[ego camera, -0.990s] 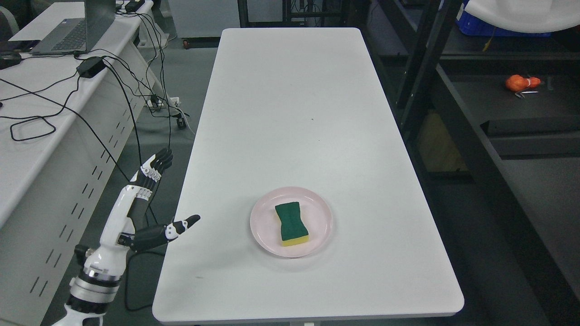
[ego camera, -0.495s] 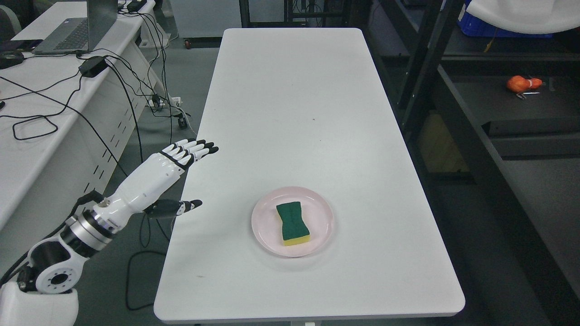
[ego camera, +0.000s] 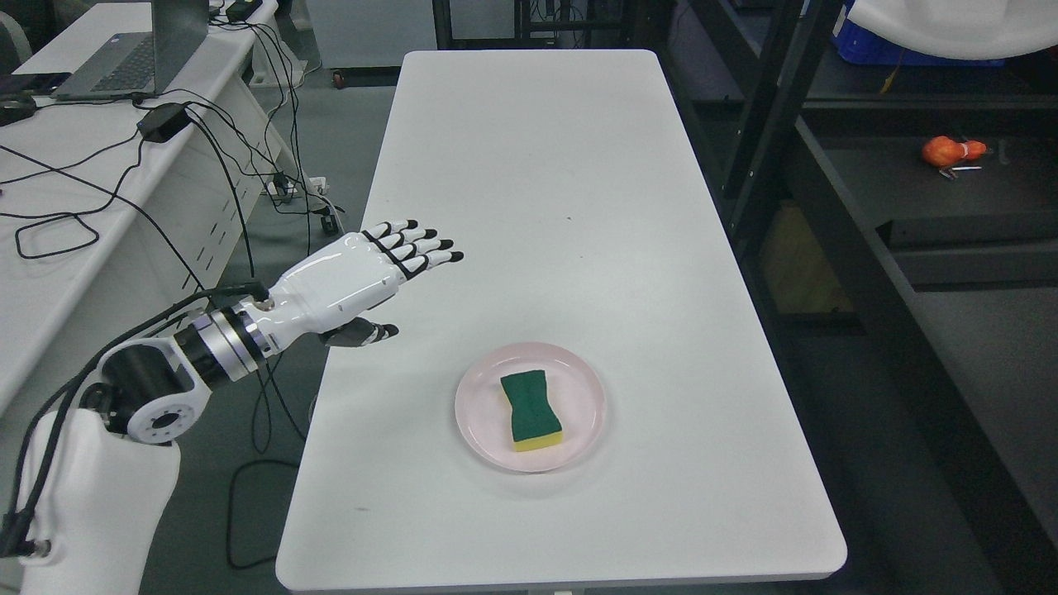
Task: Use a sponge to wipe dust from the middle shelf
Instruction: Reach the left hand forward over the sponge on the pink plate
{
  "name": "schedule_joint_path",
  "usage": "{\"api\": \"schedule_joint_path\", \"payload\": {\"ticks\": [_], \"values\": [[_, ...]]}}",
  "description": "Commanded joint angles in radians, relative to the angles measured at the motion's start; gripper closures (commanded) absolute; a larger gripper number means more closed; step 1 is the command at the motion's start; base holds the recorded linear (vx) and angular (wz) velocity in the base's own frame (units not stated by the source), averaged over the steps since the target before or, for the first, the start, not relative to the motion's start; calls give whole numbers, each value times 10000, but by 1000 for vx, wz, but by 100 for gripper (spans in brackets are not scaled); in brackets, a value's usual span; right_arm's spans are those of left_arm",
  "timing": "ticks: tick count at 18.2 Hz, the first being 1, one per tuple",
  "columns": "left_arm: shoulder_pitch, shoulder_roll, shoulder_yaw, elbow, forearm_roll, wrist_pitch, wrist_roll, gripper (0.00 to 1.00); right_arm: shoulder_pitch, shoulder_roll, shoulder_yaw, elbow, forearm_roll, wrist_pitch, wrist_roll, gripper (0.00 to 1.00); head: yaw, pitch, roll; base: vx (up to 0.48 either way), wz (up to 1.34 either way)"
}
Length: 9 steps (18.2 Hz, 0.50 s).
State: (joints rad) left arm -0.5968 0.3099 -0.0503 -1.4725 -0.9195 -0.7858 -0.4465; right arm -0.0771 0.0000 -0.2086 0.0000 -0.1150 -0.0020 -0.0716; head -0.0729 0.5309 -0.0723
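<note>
A green-topped yellow sponge (ego camera: 530,409) lies in a pale pink plate (ego camera: 579,388) on the near half of the white table (ego camera: 537,182). My left hand (ego camera: 405,285) hovers over the table's left edge, up and to the left of the plate, palm down. Its fingers (ego camera: 421,245) are stretched out and the thumb hangs below, holding nothing. It is well apart from the sponge. A dark metal shelf unit (ego camera: 950,207) stands to the right of the table. My right arm does not show.
An orange object (ego camera: 950,150) lies on a shelf board at the right. A desk (ego camera: 74,182) on the left carries a laptop (ego camera: 132,49), a power brick and trailing cables. A white cloth and a blue crate sit at the top right.
My left arm has swung up from beside the table and reached right over its left edge, the hand turning palm down and nearing the plate. Sponge and plate have not moved.
</note>
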Motion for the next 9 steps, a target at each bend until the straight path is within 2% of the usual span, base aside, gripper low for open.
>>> {"api": "schedule_joint_path", "payload": {"ticks": [1,3,9], "values": [[-384,-643,-2825,551,-575,4,1,6,4,-175,0,-174,0,726,-5,0,0,0,0,0,0],[-321,-965,-2857,612,-897,4,1,6,4,-175,0,-174,0,726,-5,0,0,0,0,0,0],[-260,-1442,-3976,720,-1006,4,1,6,4,-175,0,-174,0,726,-5,0,0,0,0,0,0]]}}
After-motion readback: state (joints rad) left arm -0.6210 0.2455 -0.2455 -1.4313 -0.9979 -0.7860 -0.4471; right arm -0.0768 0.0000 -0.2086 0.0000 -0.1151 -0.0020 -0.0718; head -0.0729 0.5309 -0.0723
